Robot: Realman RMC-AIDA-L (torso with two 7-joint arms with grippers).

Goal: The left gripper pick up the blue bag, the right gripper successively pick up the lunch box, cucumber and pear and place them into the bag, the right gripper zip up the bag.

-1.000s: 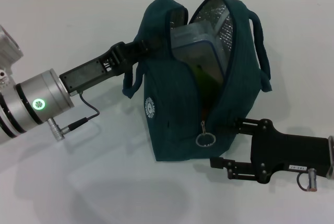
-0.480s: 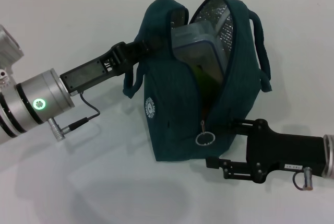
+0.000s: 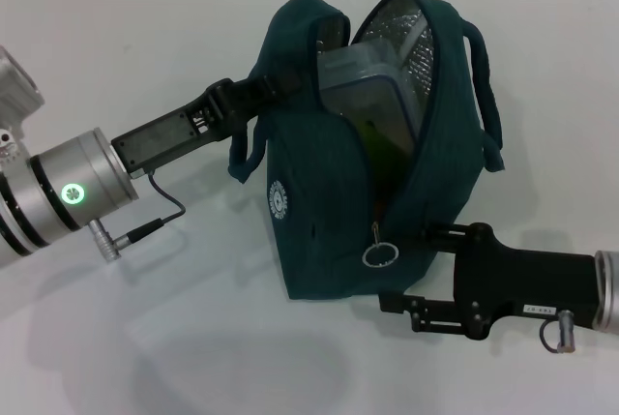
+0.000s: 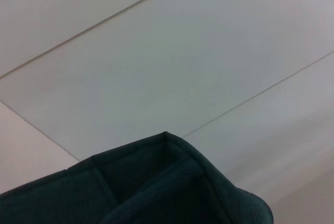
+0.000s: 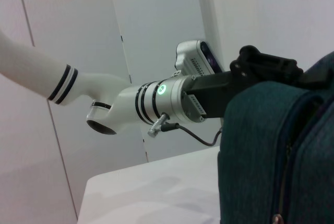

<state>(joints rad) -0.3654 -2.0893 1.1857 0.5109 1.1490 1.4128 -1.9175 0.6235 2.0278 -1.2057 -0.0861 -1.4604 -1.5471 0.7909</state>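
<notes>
The blue bag (image 3: 377, 154) stands on the white table (image 3: 145, 67), its mouth gaping and the zip not yet drawn, with the lunch box (image 3: 372, 96) leaning inside against the silver lining and something green showing just below it; whether that is the cucumber or the pear cannot be told. The left end effector (image 3: 276, 86) is clamped on the bag's rim at the side toward the robot's left, by the handle, holding that side up. The right end effector (image 3: 411, 270) sits low at the bag's near end, its fingers apart, just beside the zip ring (image 3: 380, 256) but not touching it. The bag is soft cloth that will sag and fold if tugged, so the left hold looks needed to keep the seam taut. The ring is small, thin and probably slick metal; it seems best pinched flat across the loop and drawn along the zip line, since a pull sideways could drag the light bag instead
</notes>
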